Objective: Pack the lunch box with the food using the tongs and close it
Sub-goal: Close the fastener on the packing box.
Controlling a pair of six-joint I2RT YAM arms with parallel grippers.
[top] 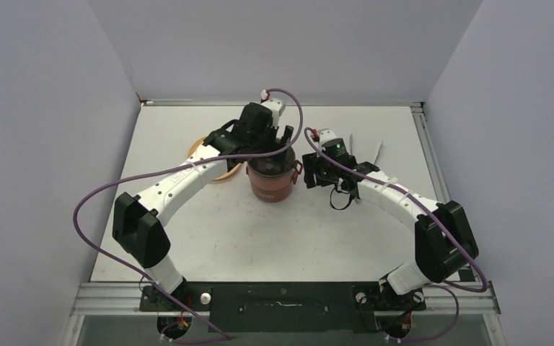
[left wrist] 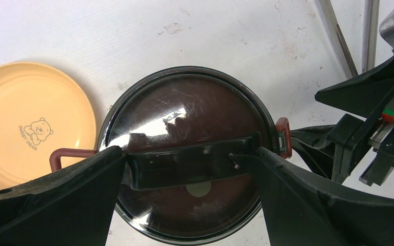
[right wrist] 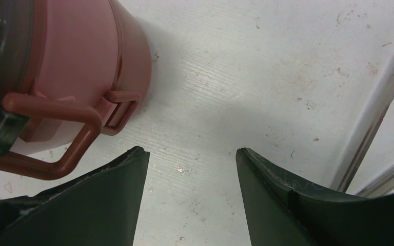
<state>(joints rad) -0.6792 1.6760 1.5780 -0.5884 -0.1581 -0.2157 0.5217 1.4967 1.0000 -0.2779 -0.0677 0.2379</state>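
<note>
top cam sits high behind the near edge of the desk [top: 260,238], looks down and fwd over the whole surface, far off. left wrist cam looks straight down past the left hand [left wrist: 190,164] onto the top of the lunch box [left wrist: 184,113], v. close. right wrist cam sits low, angled down past the right hand [right wrist: 191,154], w/ the lunch box side at frame left. all 3 share the lunch box and the tongs [left wrist: 338,36].
</note>
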